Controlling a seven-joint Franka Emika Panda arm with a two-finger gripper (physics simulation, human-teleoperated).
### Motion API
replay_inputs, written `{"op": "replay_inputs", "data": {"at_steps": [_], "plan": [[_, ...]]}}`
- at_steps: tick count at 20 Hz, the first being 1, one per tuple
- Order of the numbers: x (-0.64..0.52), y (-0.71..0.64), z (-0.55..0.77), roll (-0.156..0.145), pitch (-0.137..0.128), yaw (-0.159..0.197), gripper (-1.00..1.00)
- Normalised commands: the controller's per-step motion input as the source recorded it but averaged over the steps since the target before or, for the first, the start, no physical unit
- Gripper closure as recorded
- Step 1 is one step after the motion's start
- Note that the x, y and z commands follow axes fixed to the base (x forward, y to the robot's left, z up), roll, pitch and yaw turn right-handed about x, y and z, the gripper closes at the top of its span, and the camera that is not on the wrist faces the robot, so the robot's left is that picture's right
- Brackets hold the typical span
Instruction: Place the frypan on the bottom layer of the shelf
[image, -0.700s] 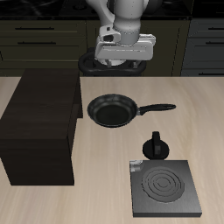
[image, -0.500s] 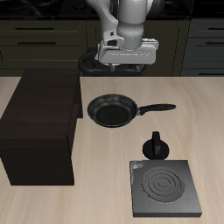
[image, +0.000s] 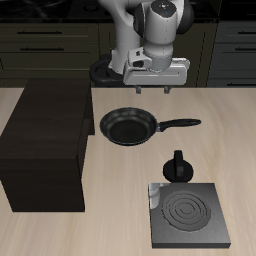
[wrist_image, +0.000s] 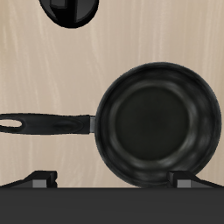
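Frypan (image: 128, 126): one, black, round, with a single long straight handle (image: 180, 124). Lies flat on the table (image: 230, 150), below the gripper (image: 151, 87) and a little nearer the table's front edge than it; the handle runs away from the shelf (image: 45, 145). Not touched by anything.

Gripper: one, two fingers, hanging in the air above the pan, well clear of it. Fingers stand apart with nothing between them; the wrist view shows both fingertips (wrist_image: 41, 179) spread wide, the right one over the frypan's edge and the left one over bare table.

Shelf: one, dark wooden cabinet, standing to the side of the gripper, beyond the pan's round body. Its compartments cannot be seen from either view.

Progress, as judged: nothing done yet. Pan ungrasped and still on the table; descent, grasp, lift, carry and placement on the bottom layer all remain.

Other items: one square stove plate (image: 187, 213) with rings; one small black stove knob on a round base, between pan and plate.
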Motion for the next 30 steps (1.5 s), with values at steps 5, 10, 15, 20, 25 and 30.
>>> {"op": "replay_inputs", "data": {"at_steps": [5,10,15,20,25,30], "plan": [[-0.01,0.16,-0.29,0.015,0.032,0.010,-1.00],[-0.03,0.13,-0.28,0.015,0.016,0.038,-1.00],[-0.05,0.02,-0.20,-0.015,-0.051,0.059,-1.00],[-0.10,-0.01,-0.36,-0.013,0.004,0.039,-1.00],[-0.09,-0.02,-0.19,-0.012,-0.005,0.004,-1.00],[0.02,-0.13,-0.37,-0.034,0.044,0.006,-1.00]]}}
